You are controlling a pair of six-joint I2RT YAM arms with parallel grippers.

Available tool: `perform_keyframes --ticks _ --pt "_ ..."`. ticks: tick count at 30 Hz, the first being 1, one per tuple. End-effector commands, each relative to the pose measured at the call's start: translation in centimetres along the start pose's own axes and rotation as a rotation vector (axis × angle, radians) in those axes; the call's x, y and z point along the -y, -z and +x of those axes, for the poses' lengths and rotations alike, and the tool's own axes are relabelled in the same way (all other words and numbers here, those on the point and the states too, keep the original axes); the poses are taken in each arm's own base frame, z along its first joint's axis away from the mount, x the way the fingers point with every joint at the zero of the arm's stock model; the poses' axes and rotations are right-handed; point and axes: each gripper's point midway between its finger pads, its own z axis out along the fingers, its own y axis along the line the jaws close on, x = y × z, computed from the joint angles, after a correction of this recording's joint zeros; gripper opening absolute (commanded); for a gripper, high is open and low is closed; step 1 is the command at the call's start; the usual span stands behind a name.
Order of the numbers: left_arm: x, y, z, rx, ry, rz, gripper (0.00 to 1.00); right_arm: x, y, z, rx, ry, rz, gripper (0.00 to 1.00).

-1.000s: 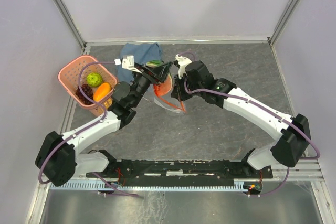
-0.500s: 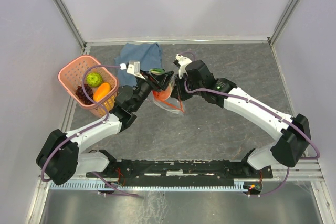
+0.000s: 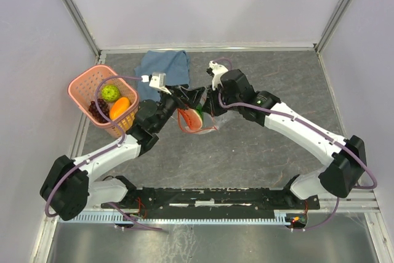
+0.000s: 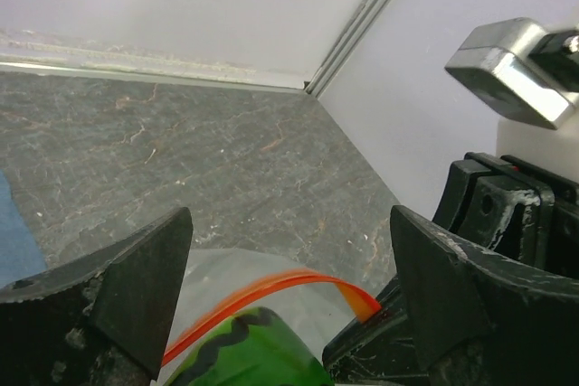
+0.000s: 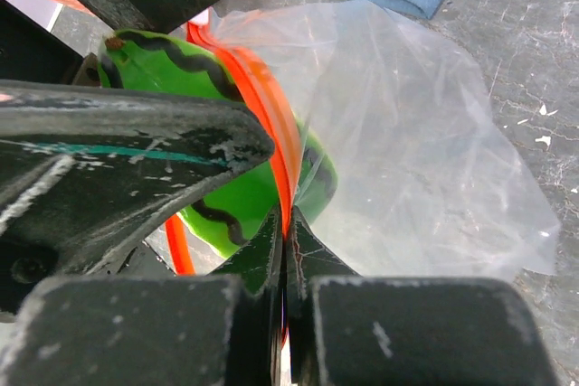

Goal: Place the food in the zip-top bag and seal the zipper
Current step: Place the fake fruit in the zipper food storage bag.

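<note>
Zip-top bag [image 5: 425,133]: right gripper [image 5: 285,243] pinches its zipper [image 5: 271,119]; spread left gripper [image 4: 288,228] straddles its mouth.

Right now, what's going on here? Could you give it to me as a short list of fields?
Bag: clear zip-top bag, mouth held up
Zipper: orange-red strip, pinched by the right jaws
Left jaws: open wide, over the bag mouth
At the mouth: green striped toy, partly inside
In pink basket: yellow-green ball, orange piece, grapes
Nearby: blue cloth
</note>
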Motion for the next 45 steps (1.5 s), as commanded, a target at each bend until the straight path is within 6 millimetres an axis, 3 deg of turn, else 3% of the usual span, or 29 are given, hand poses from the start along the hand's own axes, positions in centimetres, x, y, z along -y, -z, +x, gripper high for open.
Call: perform_keyframes --ticks 1,7,18,27,33,45 --pt "1.3 -0.3 -2.9 0.048 -0.024 0.004 0.96 -0.7 1.5 -3.0 0.117 0.017 -0.022 0.02" --pt "0.5 -0.1 -2.9 -0.018 0.01 -0.084 0.96 0.1 1.3 -3.3 0.116 -0.021 -0.007 0.02" --pt "-2.5 2.9 -3.6 -0.165 0.076 -0.403 0.95 1.9 0.0 -2.8 0.085 -0.126 0.004 0.02" --pt "-3.1 6.7 0.8 -0.337 0.233 -0.48 0.81 2.7 -0.7 -2.8 0.078 -0.181 -0.021 0.02" --pt "-3.2 8.7 2.7 -0.39 0.283 -0.481 0.74 3.2 -0.8 -2.7 0.083 -0.185 -0.015 0.02" --pt "-3.4 8.8 9.1 -0.526 0.413 -0.446 0.62 3.5 -0.9 -2.6 0.087 -0.201 -0.022 0.02"
